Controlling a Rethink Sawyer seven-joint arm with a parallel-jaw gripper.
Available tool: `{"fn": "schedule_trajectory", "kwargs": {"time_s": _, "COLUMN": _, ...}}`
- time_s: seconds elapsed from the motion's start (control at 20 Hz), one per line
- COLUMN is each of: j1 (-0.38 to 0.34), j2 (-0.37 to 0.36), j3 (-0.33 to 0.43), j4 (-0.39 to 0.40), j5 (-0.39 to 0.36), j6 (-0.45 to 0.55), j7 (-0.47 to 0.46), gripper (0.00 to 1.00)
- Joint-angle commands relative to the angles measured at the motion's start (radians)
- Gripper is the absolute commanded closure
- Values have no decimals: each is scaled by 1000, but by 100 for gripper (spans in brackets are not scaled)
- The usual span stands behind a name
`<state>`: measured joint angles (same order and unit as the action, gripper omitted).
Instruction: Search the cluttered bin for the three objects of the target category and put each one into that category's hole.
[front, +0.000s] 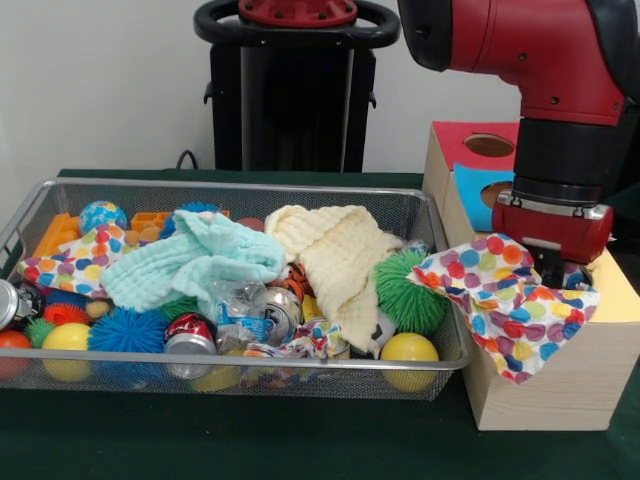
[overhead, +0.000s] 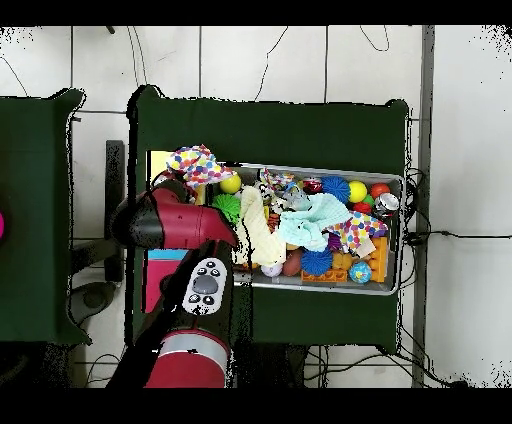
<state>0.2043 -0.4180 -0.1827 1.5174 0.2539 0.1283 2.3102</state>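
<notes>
The wire mesh bin (front: 230, 368) is packed full: a mint muslin cloth (front: 190, 262) and a cream muslin cloth (front: 340, 255) heaped across its middle cover whatever lies under them. To the right, a polka-dot cloth (front: 500, 290) drapes over the wooden box (front: 560, 380), covering its near top. The red hole (front: 489, 145) at the far end stays open. The green bench (front: 200, 440) in front is free.

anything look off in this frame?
Yes. A polka-dot cloth is draped over the wooden box, hanging over its edge, with the gripper right on it. It is not in any hole; the red hole stays uncovered.
</notes>
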Motion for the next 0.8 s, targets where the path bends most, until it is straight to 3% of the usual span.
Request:
{"fn": "schedule_trajectory", "kwargs": {"time_s": 0.05, "j1": -30, "j2": 86, "j3": 113, "j4": 286, "j5": -107, "j6": 157, "j7": 12, "gripper": 100}}
{"fn": "schedule_trajectory", "kwargs": {"time_s": 0.8, "j1": -74, "j2": -28, "j3": 146, "j4": 356, "j5": -130, "j6": 146, "j7": 1, "gripper": 100}}
